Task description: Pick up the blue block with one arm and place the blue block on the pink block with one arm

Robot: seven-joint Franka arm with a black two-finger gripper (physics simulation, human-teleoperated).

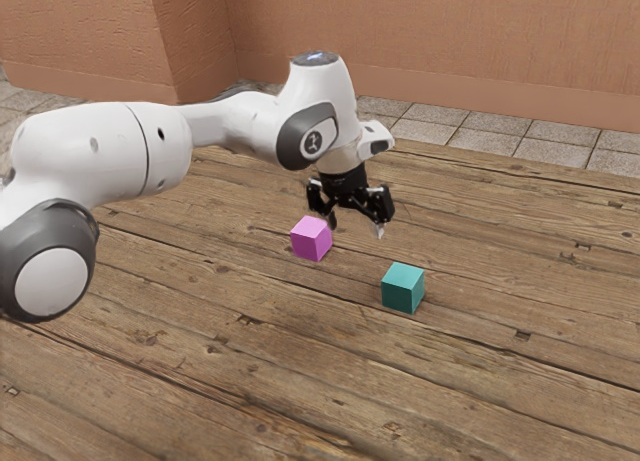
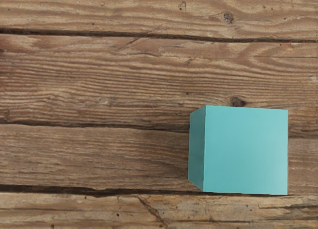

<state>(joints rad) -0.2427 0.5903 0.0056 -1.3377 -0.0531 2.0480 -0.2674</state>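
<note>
1. Blue block sits flat on the counter, nearest us, nothing touching it.
2. Pink block stands near it, further back and toward the exterior view's left.
3. Gripper hovers above the counter just beyond the pink block, toward the far edge, fingers spread and empty.

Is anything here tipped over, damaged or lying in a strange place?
Nothing stands out. The blue block and the pink block both sit flat on the wooden table, apart from each other, whole and not tilted. The gripper hangs above the table near the pink block, open and empty.
</note>
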